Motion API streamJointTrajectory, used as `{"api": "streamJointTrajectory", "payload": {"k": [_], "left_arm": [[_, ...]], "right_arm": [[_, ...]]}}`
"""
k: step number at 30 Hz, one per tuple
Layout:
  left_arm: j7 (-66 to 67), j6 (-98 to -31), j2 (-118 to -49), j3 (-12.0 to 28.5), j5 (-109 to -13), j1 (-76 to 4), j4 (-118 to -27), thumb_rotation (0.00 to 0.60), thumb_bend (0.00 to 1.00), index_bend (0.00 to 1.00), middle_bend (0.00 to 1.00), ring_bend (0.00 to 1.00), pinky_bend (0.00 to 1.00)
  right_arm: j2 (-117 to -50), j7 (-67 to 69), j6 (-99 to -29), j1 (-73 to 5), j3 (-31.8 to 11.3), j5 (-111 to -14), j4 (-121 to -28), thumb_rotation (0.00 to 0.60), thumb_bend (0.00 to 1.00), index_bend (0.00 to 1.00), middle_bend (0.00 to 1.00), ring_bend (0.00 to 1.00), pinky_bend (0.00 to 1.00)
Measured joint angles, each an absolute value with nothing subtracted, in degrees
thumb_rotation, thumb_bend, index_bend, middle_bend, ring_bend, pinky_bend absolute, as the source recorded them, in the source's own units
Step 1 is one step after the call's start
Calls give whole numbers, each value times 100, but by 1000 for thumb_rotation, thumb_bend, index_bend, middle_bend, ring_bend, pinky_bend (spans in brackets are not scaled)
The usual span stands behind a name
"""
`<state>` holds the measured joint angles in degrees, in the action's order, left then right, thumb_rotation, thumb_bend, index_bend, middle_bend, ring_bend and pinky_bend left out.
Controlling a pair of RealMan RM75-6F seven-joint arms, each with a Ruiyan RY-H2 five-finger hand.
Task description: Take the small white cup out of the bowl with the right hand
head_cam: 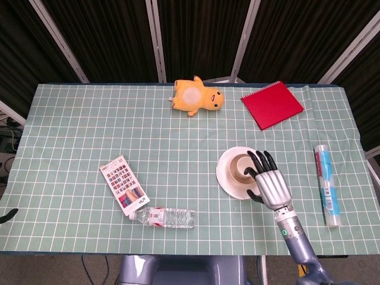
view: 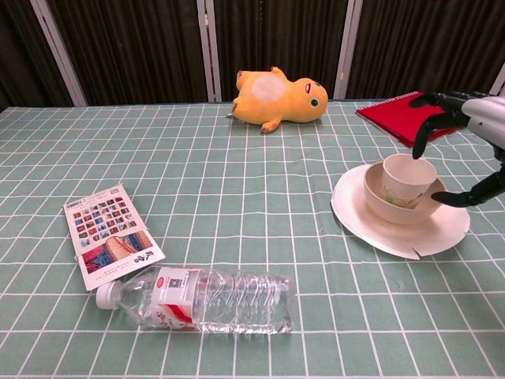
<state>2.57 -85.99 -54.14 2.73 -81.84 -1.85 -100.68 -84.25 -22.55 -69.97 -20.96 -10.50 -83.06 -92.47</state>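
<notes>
The small white cup (view: 406,179) stands upright in a tan bowl (view: 399,208) on a white plate (view: 360,223) at the table's right. In the head view the cup (head_cam: 239,168) shows partly under my right hand (head_cam: 270,183). That hand (view: 467,150) hovers just right of and above the cup, its fingers (view: 424,126) spread and arched over the rim, thumb low on the left; it holds nothing. Of my left hand only a dark sliver (head_cam: 6,215) shows at the lower left edge.
An orange plush dinosaur (head_cam: 196,98) and a red notebook (head_cam: 272,104) lie at the back. A clear water bottle (head_cam: 168,217) and a printed card (head_cam: 123,184) lie front left. A blue-and-white tube (head_cam: 326,184) lies near the right edge.
</notes>
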Motion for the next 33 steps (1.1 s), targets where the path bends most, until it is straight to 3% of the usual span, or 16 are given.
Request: {"api": "streamJointTrajectory", "payload": {"k": [23,33], "left_arm": [[231,-8556,-5407,288,-8129,-199,-10067,600,0,0,0,0,0],[230,-8529,-5410,287,-8120,-210,-10061,600,0,0,0,0,0]], "right_arm": [[-8852,-2397,-6516,-2543,-1252,-7372,-8572,600,260,497,92,0,0],[-9033,-2312,-6377,-2650,-1187,-7142,-8211,600,435,579,129,0,0]]}}
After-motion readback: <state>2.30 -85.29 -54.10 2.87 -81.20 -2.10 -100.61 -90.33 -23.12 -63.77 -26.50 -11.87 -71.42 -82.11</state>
